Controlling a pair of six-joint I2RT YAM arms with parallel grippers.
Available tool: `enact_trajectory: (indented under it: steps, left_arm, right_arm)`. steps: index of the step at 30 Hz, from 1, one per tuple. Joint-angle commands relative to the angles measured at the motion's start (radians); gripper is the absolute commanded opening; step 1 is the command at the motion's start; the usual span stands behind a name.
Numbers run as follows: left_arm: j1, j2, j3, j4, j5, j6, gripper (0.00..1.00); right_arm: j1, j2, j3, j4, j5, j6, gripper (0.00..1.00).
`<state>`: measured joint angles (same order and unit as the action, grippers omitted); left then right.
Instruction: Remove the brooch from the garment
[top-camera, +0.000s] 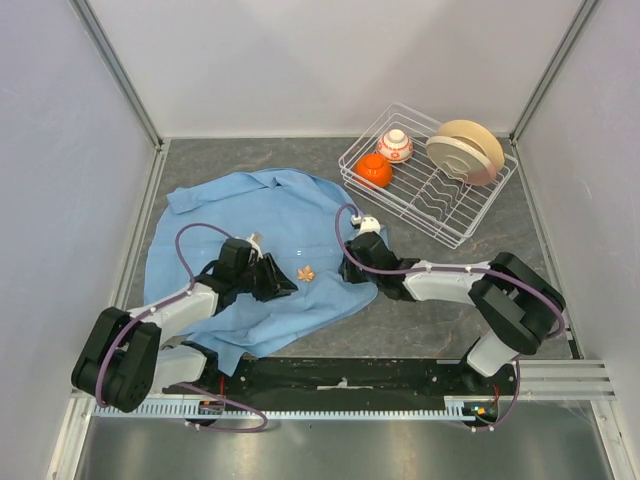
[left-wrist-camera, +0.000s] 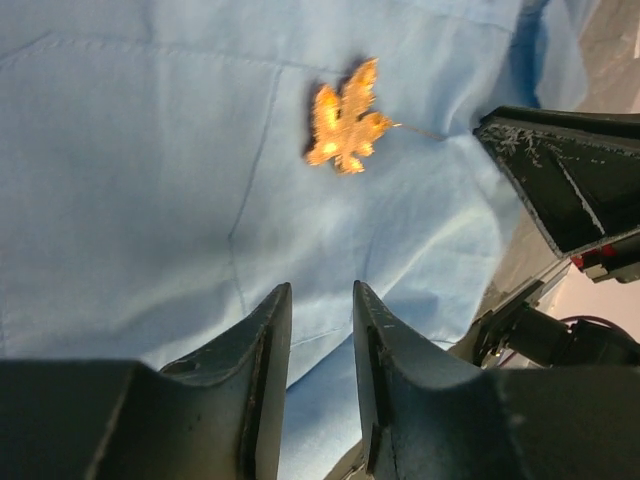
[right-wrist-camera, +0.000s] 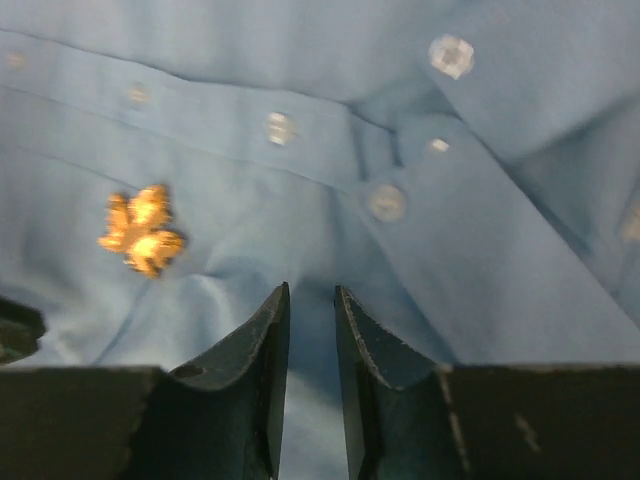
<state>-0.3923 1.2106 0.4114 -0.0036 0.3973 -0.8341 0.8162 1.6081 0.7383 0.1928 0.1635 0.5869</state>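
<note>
The light blue shirt (top-camera: 260, 225) lies spread and wrinkled on the dark table. The small orange-red leaf-like brooch (top-camera: 306, 272) is pinned near its lower right part. It also shows in the left wrist view (left-wrist-camera: 345, 118) and in the right wrist view (right-wrist-camera: 142, 230). My left gripper (top-camera: 285, 284) rests on the shirt just left of the brooch, jaws a little apart and empty (left-wrist-camera: 321, 290). My right gripper (top-camera: 346, 268) is just right of the brooch over the button placket (right-wrist-camera: 385, 202), jaws a little apart and empty (right-wrist-camera: 311, 290). The brooch lies between the two grippers, touching neither.
A white wire dish rack (top-camera: 452, 215) stands at the back right. It holds an orange bowl (top-camera: 374, 170), a patterned bowl (top-camera: 395, 146) and a tan plate (top-camera: 465, 150). Enclosure walls close in the left, right and back.
</note>
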Motion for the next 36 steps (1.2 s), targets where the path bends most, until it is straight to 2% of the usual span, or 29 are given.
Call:
enact_trajectory:
  steps: [1, 4, 6, 8, 13, 15, 18, 21, 22, 24, 25, 28, 31, 36]
  left_arm:
    - [0.004, 0.012, -0.046, 0.025, -0.044, -0.025, 0.36]
    - [0.018, 0.003, -0.077, 0.01, -0.09, -0.02, 0.34]
    - [0.023, -0.013, -0.085, -0.018, -0.089, -0.014, 0.34]
    - [0.023, -0.02, -0.076, -0.026, -0.057, 0.009, 0.34]
    - [0.018, -0.043, 0.046, -0.027, 0.084, 0.078, 0.51]
    - [0.006, -0.04, 0.116, -0.045, 0.112, 0.098, 0.55]
    - [-0.002, 0.01, 0.208, -0.082, 0.112, 0.153, 0.56]
    - [-0.013, 0.131, 0.309, -0.133, 0.11, 0.216, 0.49]
    - [-0.014, 0.164, 0.335, -0.15, 0.1, 0.239, 0.41]
    - [-0.042, 0.262, 0.404, -0.196, 0.077, 0.263, 0.34]
    - [-0.057, 0.289, 0.427, -0.219, 0.011, 0.277, 0.31]
    - [-0.126, 0.332, 0.489, -0.283, -0.151, 0.29, 0.3]
    - [-0.163, 0.339, 0.506, -0.299, -0.24, 0.282, 0.3]
    - [-0.2, 0.386, 0.543, -0.314, -0.302, 0.279, 0.29]
  right_arm:
    - [-0.002, -0.063, -0.098, -0.062, 0.169, 0.106, 0.31]
    - [-0.002, -0.121, -0.192, -0.065, 0.272, 0.094, 0.31]
    - [-0.003, -0.125, -0.188, -0.085, 0.275, 0.059, 0.32]
    - [-0.002, -0.12, -0.171, -0.079, 0.21, -0.019, 0.35]
    - [0.008, -0.161, -0.14, -0.062, 0.12, -0.071, 0.47]
    - [0.017, -0.177, -0.111, -0.069, 0.061, -0.094, 0.51]
    - [0.046, -0.192, -0.083, -0.076, 0.021, -0.11, 0.53]
    - [0.072, -0.18, -0.074, -0.058, -0.033, -0.108, 0.53]
    - [0.074, -0.169, -0.076, -0.049, -0.045, -0.101, 0.52]
    - [0.075, -0.162, -0.083, -0.043, -0.061, -0.087, 0.47]
    - [0.077, -0.163, -0.089, -0.032, -0.065, -0.078, 0.46]
    - [0.08, -0.184, -0.122, -0.013, -0.064, -0.065, 0.42]
    - [0.08, -0.192, -0.142, -0.01, -0.067, -0.067, 0.4]
    - [0.08, -0.188, -0.188, 0.02, -0.071, -0.052, 0.37]
